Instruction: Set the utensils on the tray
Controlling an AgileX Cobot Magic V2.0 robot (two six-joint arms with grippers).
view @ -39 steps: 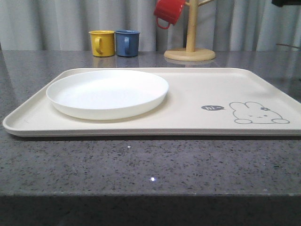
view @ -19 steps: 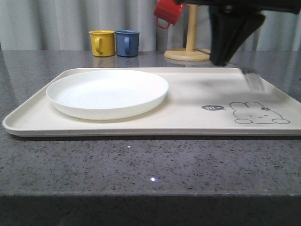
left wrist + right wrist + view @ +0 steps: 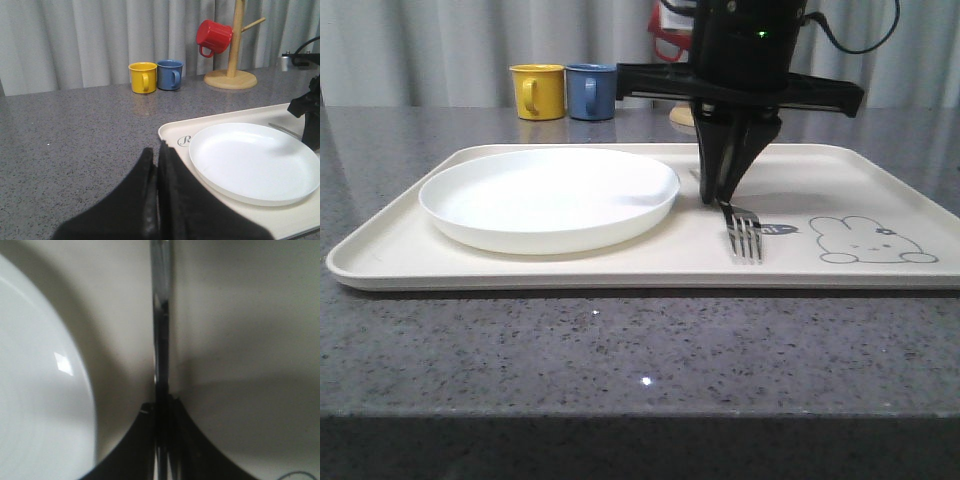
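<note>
Presently, front view: cream tray (image 3: 570, 270) lies across the middle of the frame on the grey speckled counter (image 3: 620, 350). On it, left of centre, sits the round white plate (image 3: 548, 196), holding nothing. Right of centre, the right gripper (image 3: 720, 195) points straight down over the tray floor, jaws closed on the handle of the fork (image 3: 744, 232). The fork's tines rest on the tray just below and right of the gripper tip, beside the grey "hi" bubble (image 3: 776, 229) and the rabbit drawing (image 3: 868, 241) at the lower right of the tray. Fork and plate are near but apart.

Upper left of the same frame: yellow mug (image 3: 537, 91) and blue mug (image 3: 590, 91) stand side by side on the counter behind the tray. Whether they hold anything cannot be told.

Left wrist view adds what the front view hides behind the arm: the red mug (image 3: 214, 36) hung on a wooden mug tree (image 3: 231, 70) at upper right, and grey script on the tray rim beside the plate. The left gripper (image 3: 159, 150) shows at lower centre, jaws pressed together on nothing, over bare counter short of the tray corner.

Right wrist view, close up: fork handle (image 3: 161, 315) runs up the centre of the frame from between the dark fingers (image 3: 135, 440), with the plate's edge (image 3: 75, 370) at left and bare tray floor (image 3: 250, 315) at right.
</note>
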